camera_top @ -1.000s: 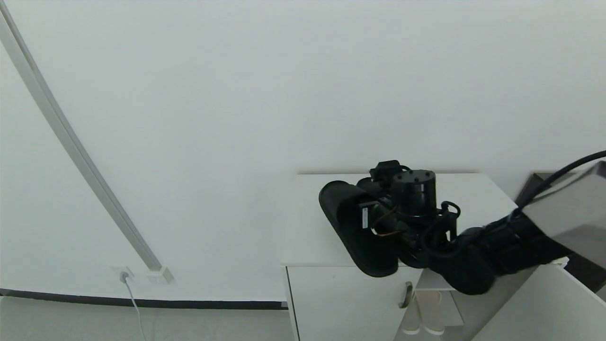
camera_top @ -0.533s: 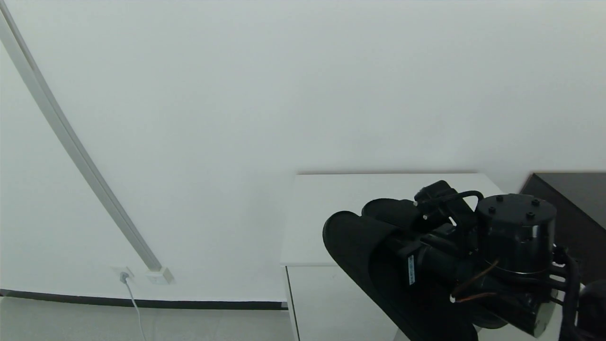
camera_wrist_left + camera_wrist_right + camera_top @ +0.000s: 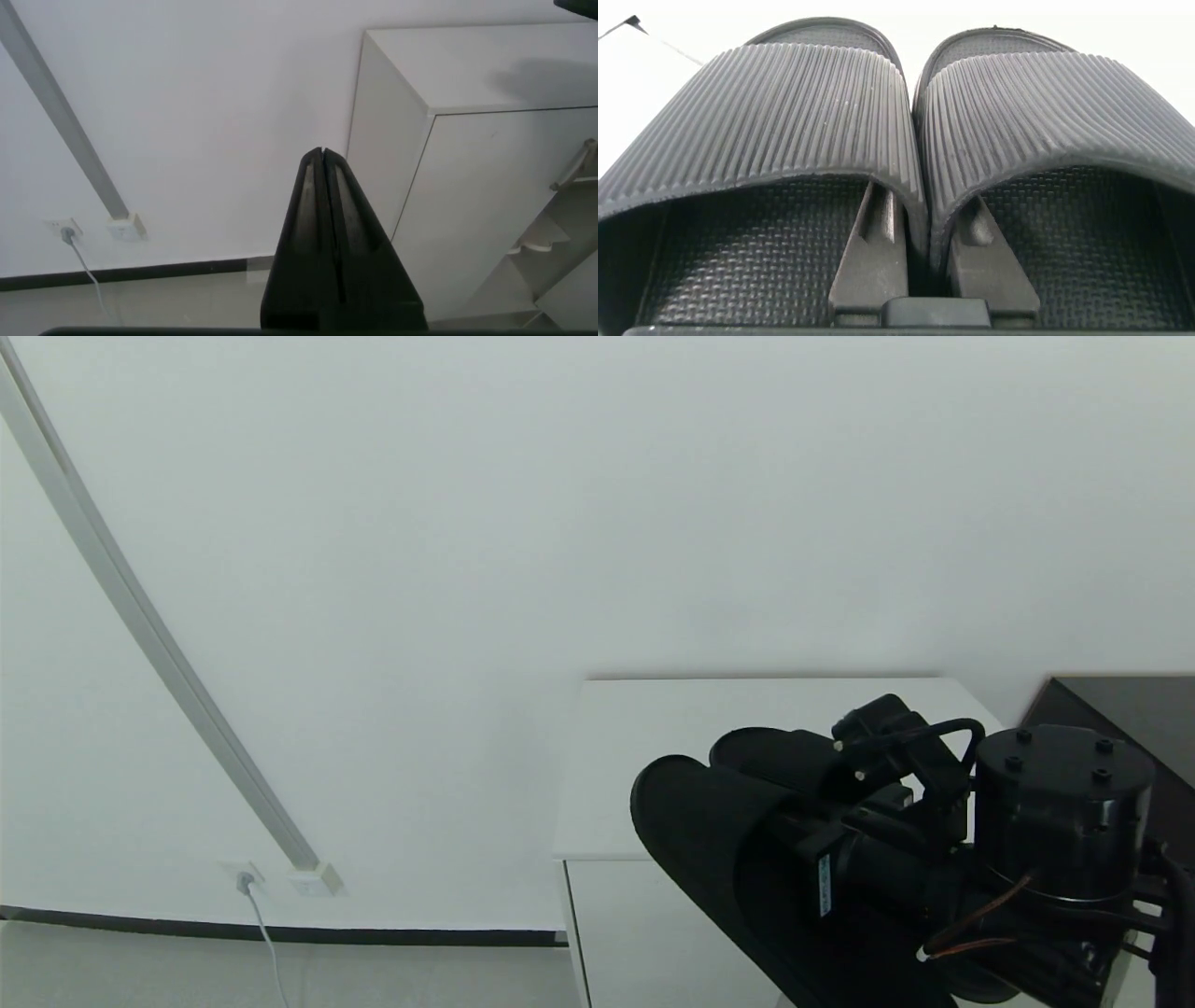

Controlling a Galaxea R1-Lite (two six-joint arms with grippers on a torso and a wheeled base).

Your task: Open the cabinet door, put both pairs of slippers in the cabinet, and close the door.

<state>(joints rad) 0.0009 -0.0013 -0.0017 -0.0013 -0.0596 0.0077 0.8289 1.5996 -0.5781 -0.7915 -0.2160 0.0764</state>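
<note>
- Left wrist view: left gripper [image 3: 322,157], black fingers pressed together, empty, hanging off to the side of white flat-topped cabinet [image 3: 653,756].
- Centre: pair of black ribbed rubber slippers [image 3: 728,821], carried aloft before cabinet's front, not yet inside.
- Right: right gripper [image 3: 923,210], fingers tucked under both straps, pinching their inner edges together.
- Hazard, judged: slim pinch may shed one slipper; soles may snag cabinet edge on entry.
</note>
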